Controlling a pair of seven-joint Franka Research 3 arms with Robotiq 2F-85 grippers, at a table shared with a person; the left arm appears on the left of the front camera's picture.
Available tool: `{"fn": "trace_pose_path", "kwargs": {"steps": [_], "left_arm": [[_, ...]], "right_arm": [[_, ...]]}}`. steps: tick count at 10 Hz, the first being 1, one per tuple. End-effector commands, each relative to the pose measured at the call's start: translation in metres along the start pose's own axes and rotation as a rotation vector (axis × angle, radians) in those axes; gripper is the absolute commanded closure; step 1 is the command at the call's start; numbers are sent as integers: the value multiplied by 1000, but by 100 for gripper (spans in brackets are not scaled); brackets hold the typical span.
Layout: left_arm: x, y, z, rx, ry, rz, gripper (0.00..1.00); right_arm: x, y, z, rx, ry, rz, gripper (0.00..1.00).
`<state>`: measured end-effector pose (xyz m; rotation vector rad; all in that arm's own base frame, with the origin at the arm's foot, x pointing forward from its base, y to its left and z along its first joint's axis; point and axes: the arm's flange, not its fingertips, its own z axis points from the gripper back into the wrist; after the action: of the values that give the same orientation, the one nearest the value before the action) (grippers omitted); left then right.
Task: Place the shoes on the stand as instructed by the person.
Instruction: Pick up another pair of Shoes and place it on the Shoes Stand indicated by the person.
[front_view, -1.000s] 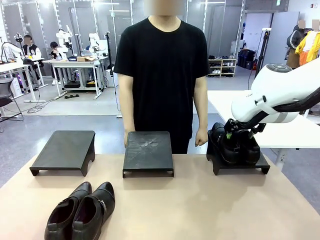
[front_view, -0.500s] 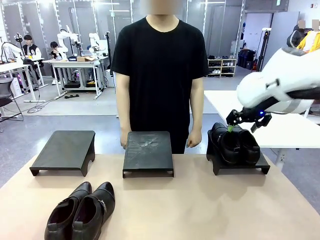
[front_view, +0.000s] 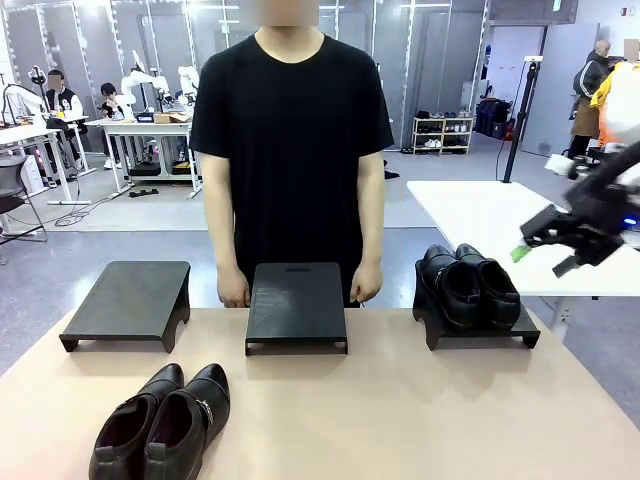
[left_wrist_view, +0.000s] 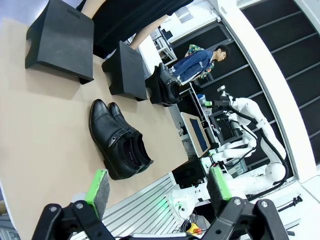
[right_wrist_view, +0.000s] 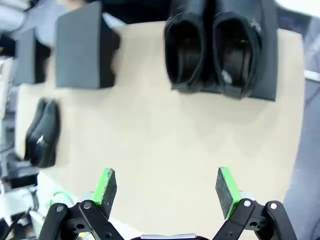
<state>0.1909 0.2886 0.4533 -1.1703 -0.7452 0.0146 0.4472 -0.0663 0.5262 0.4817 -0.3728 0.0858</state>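
Shoes: four glossy black dress shoes, in two pairs.
Placed pair (front_view: 470, 287): side by side and touching on the right stand (front_view: 480, 337), at the far right of the bench (front_view: 400, 410).
Loose pair (front_view: 165, 422): on the bench at the robot's near left, side by side and touching, toes pointing toward the person (front_view: 290, 130), dark openings facing the robot.
Free stands: the left stand (front_view: 128, 298) and the middle stand (front_view: 296, 305) are both bare.
Person: at the far edge behind the middle stand, arms down, one hand at each side of it. No pointing gesture can be read.
Right tool (front_view: 543, 258): fingers spread with nothing between them, hanging beyond the bench's right side, well apart from the placed pair.
Left tool (left_wrist_view: 158, 185): fingers spread and empty, over the robot's side of the bench, with the loose pair ahead of it.
Handling: probably stiff at heel and sole and softer across the upper, with some weight. The polished leather looks slippery for the pads and likely to scuff.
Hold: the opening rim seems the best place, with one finger inside and one outside at the heel or side wall. Alternatively, a finger in each opening could clamp the two touching inner walls and lift both shoes. The rounded toe offers little purchase.
Risk: a shoe held by the rim will likely hang toe-down, so it should be levelled before it meets a stand.
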Motion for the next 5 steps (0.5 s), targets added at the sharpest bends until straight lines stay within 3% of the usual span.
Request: {"fn": "trace_pose_path", "kwargs": {"steps": [1,4,5], "left_arm": [[1,1,2,-18,-9,-21,0],[1,1,2,-18,-9,-21,0],[1,1,2,-18,-9,-21,0]], "right_arm": [[-39,-49,28,207,14,9,0],[-102,-132,64,602,-21,-78,0],[-120,-152,66,693,-76,-89,0]]}}
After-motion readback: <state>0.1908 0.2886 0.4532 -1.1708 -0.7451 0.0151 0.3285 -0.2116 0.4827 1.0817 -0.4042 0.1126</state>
